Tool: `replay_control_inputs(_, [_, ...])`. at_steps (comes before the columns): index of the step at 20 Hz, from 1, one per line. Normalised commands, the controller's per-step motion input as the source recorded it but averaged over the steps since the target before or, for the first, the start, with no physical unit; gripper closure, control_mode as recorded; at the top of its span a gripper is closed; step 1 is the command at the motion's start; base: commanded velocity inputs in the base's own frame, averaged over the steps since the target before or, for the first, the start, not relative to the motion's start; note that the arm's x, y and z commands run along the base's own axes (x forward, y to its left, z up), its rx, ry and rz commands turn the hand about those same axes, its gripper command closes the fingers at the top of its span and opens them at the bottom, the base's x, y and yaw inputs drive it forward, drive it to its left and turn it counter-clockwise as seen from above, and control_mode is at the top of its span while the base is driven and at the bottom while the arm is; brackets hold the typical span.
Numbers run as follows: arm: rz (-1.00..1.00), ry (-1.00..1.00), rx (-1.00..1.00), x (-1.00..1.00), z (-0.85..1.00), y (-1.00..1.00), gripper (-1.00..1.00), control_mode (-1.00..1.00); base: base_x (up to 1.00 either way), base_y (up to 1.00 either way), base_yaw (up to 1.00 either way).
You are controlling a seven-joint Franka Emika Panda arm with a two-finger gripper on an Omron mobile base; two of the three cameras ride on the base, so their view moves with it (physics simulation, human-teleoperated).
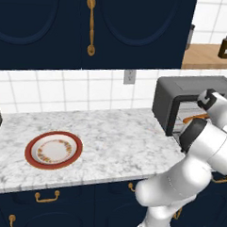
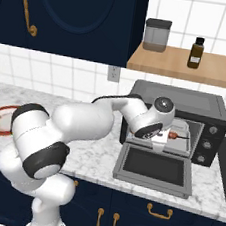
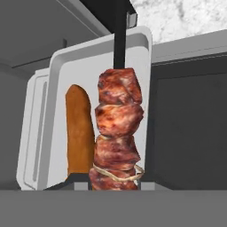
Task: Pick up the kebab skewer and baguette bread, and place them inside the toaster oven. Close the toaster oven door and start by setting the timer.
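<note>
While the skewer (image 3: pixel 117 133) runs lengthwise straight out from the hand (image 2: pixel 168 136), its stick tip pointing toward the oven's right side, the hand is partly closed and gripping its near end. It hangs over the pale tray (image 3: pixel 57 102) inside, where the bread (image 3: pixel 80 133) lies parallel beside it. Door (image 2: pixel 153 168) is dropped flat open over the marble table (image 1: pixel 118 139). Navy cabinets, white tile wall, and a red-rimmed plate (image 1: pixel 53 150) sits well off to the left.

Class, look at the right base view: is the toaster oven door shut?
No: the toaster oven door lies folded down flat in front of the toaster oven, leaving its inside open.
</note>
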Motion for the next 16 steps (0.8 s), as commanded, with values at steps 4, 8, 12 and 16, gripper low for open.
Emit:
replay_control_inputs(4, [0.0, 0.0, 0.0, 0.05, -0.17, -0.2, 1.0, -1.0, 0.0, 0.0, 0.0])
replay_control_inputs(8, [0.0, -0.02, 0.02, 0.05, -0.2, -0.08, 1.0, -1.0, 0.0, 0.0, 0.0])
replay_control_inputs(12, [0.0, -0.02, 0.03, 0.22, -0.08, -0.01, 1.0, -1.0, 0.0, 0.0, 0.0])
replay_control_inputs(16, [0.0, -0.02, 0.03, 0.15, -0.05, 0.0, 1.0, -1.0, 0.0, 0.0, 0.0])
